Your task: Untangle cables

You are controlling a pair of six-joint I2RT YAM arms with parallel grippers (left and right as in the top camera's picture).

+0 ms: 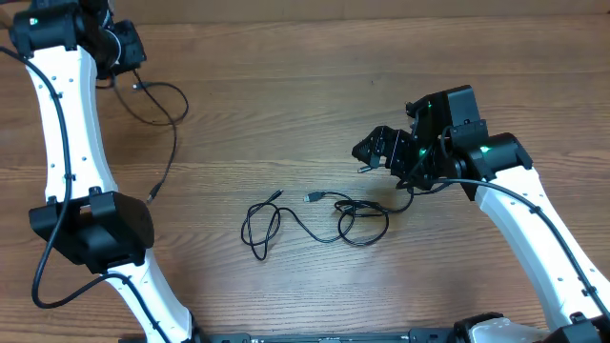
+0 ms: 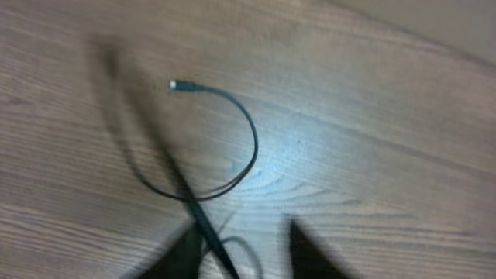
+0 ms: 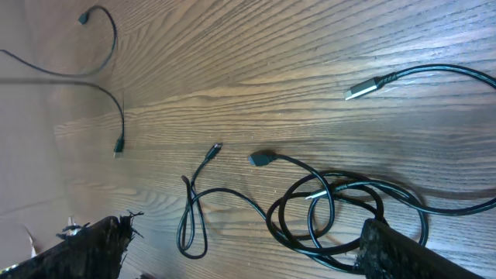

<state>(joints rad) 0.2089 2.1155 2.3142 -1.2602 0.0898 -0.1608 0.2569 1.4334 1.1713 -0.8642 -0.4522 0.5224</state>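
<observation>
A tangle of black cables (image 1: pixel 357 219) lies mid-table, with coiled loops on the right and a thin long loop (image 1: pixel 257 229) on the left. It also shows in the right wrist view (image 3: pixel 341 209). My right gripper (image 1: pixel 376 152) is open and empty above the coil's right side, its fingers spread wide (image 3: pixel 244 232). A separate thin black cable (image 1: pixel 172 114) curls at the far left. My left gripper (image 1: pixel 129 57) hovers over it. In the blurred left wrist view the fingers (image 2: pixel 244 256) stand apart, and this cable (image 2: pixel 248 139) runs past the left finger.
A silver-tipped plug (image 3: pixel 360 89) on a cable end lies beyond the coil. The separate cable's lower plug (image 1: pixel 152 195) lies next to the left arm's white links (image 1: pixel 67 114). The tabletop is bare wood (image 1: pixel 305 95) elsewhere.
</observation>
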